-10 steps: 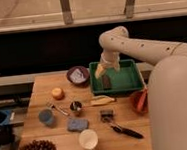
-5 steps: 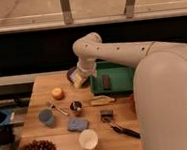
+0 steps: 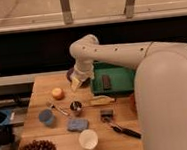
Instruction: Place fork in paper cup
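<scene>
Unmoved since the earlier frames, the fork [image 3: 58, 110] lay flat on the wooden table [image 3: 60, 134], its thin handle slanting between the blue cup [image 3: 46, 117] on its left and the small metal cup [image 3: 76, 108] touching or just beside its right end. What had shifted was the arm: it had swung leftward from over the green tray [image 3: 118, 79], so that the gripper [image 3: 77, 83] hung above the table's rear half, near the orange fruit [image 3: 57, 93] and a little behind the fork. Its fingers stood spread, with nothing between them.

The gripper was over the purple bowl, not reaching for the fork, with that grasp not yet made. To do it well, the gripper would have needed to come forward and left, turn its jaws across the handle, and descend on the middle of the shaft, where the gap to both cups is widest. A slim piece lying flat leaves little to catch, so the fingers would have had to go right down to the wood before closing.

The paper cup [image 3: 87, 139] stood upright near the front edge, beyond the blue sponge [image 3: 77, 124]. The black-handled utensil [image 3: 124, 131] to its right was not the target.
</scene>
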You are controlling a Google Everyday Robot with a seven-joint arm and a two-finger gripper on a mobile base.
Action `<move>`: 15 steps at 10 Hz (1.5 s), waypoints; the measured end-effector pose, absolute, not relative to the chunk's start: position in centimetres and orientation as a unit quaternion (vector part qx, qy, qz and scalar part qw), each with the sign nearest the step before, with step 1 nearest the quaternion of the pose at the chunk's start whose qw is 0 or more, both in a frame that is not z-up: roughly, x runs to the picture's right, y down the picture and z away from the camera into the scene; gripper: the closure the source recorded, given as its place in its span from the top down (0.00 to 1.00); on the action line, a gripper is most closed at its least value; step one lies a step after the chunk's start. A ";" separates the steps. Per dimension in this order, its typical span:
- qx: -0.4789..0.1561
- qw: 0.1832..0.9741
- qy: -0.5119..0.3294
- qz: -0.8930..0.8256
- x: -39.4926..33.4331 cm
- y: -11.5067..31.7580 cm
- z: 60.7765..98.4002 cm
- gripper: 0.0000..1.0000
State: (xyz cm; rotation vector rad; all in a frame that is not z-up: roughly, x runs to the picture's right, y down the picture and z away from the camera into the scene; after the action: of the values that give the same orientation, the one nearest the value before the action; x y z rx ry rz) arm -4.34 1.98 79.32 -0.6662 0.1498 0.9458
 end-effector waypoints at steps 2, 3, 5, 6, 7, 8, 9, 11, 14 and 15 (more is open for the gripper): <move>-0.319 0.839 0.062 0.438 -4.6 1.9 79.8 0.80; -0.322 0.843 0.054 0.428 -5.7 1.8 80.3 0.80; -0.335 0.851 0.039 0.402 -9.3 1.4 81.7 0.80; -0.344 0.855 0.031 0.387 -11.6 1.4 82.7 0.80; -0.352 0.859 0.020 0.372 -14.3 1.4 83.4 0.80; -0.363 0.861 0.008 0.356 -16.7 1.9 84.1 0.80; -0.372 0.865 -0.003 0.337 -18.6 2.6 84.2 0.80; -0.378 0.871 -0.022 0.314 -20.9 3.5 83.4 0.80; -0.375 0.872 -0.020 0.314 -20.7 3.5 83.6 0.80; -0.376 0.871 -0.020 0.315 -20.6 3.5 83.6 0.80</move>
State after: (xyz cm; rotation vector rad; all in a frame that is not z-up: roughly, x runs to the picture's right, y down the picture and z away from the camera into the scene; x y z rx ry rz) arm -20.57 3.46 83.62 -0.7858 -0.0416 0.6594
